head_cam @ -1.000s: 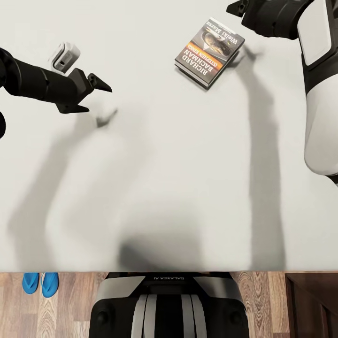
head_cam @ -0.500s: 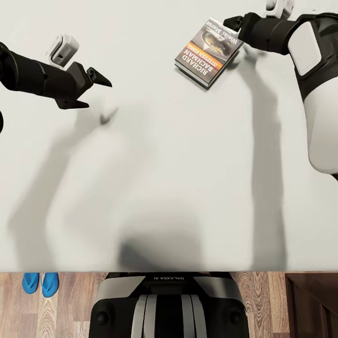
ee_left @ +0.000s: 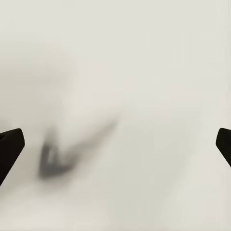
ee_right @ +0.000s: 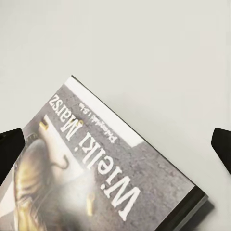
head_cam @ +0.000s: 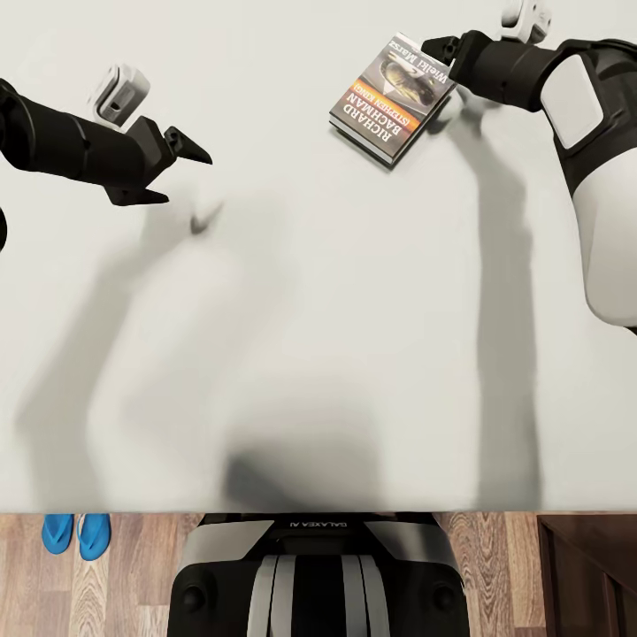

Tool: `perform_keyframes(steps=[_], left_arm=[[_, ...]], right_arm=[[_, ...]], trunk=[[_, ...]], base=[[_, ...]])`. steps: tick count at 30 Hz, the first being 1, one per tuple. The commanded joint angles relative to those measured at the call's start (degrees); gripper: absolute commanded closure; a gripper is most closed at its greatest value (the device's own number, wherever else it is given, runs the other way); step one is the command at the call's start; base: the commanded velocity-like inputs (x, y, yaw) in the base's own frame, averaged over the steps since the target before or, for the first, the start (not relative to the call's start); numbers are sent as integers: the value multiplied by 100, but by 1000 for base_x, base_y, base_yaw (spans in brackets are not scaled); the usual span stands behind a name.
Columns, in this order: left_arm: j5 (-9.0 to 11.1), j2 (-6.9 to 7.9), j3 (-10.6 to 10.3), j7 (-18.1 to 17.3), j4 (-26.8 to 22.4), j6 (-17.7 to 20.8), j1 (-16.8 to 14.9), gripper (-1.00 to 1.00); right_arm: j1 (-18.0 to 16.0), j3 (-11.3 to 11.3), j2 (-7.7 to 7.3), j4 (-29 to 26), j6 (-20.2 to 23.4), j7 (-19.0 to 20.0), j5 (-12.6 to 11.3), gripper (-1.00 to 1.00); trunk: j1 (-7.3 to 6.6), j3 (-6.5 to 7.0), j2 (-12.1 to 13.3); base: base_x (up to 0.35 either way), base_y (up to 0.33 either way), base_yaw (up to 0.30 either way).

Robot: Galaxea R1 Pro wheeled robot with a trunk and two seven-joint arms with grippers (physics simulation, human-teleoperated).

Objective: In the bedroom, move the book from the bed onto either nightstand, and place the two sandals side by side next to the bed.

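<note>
The book lies flat on the white bed, far right of centre, dark cover up with an orange band. My right gripper hovers open at the book's far corner; in the right wrist view the book sits between the two spread fingers. My left gripper is open over bare mattress at the left, with nothing between its fingers. Two blue sandals lie side by side on the wood floor by the bed's near edge, at the lower left.
A dark brown nightstand shows at the lower right corner beside the bed. My own base stands against the bed's near edge. Wooden floor runs along the bottom.
My right arm has swung in and lowered, bringing the open gripper from the frame's top edge to the book's far corner. The left arm has barely shifted. The book has not moved.
</note>
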Motion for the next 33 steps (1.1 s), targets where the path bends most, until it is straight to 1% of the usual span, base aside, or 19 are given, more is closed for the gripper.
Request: perform_keyframes(steps=[1,8,12,13,16,21,22,26,27,29,33], left_arm=[[25,1,-5,39,-1,51,-7,-100],[25,1,-6,39,-1,51,-7,-100],[25,1,-6,39,-1,51,-7,-100],[25,1,-6,39,-1,51,-5,-100],[25,1,-6,39,0,51,-6,-100],[25,1,-12,39,-2,51,-7,-100],[25,1,-12,39,-2,51,-7,-100],[25,1,-10,39,0,51,-7,-100],[25,1,-10,39,0,51,-7,-100],[24,1,-11,39,-1,51,-7,-100],[24,-2,-13,39,-1,51,-7,-100]], right_arm=[[1,13,0,63,63,-2,-9,-100],[-8,13,-9,60,58,71,-21,-100],[-12,18,-18,58,62,375,-8,-100],[-15,21,-38,57,63,587,0,-100],[-8,33,-54,57,62,734,9,-100],[3,44,-68,56,57,1169,200,-100],[3,44,-68,56,57,1169,200,-100],[12,45,-70,56,49,1469,445,-100],[12,45,-70,56,49,1469,445,-100],[19,45,-71,51,42,1564,520,-100],[25,46,-68,41,36,1710,558,-100]], trunk=[[1,-3,-1],[1,-3,-1],[1,-3,-1],[1,-3,-1],[1,-3,-1],[1,-3,-1],[1,-3,-1],[1,-3,-1],[1,-3,-1],[1,-3,-1],[1,-3,-1]], base=[[0,0,0],[0,0,0],[0,0,0],[0,0,0],[0,0,0],[0,0,0],[0,0,0],[0,0,0],[0,0,0],[0,0,0],[0,0,0]])
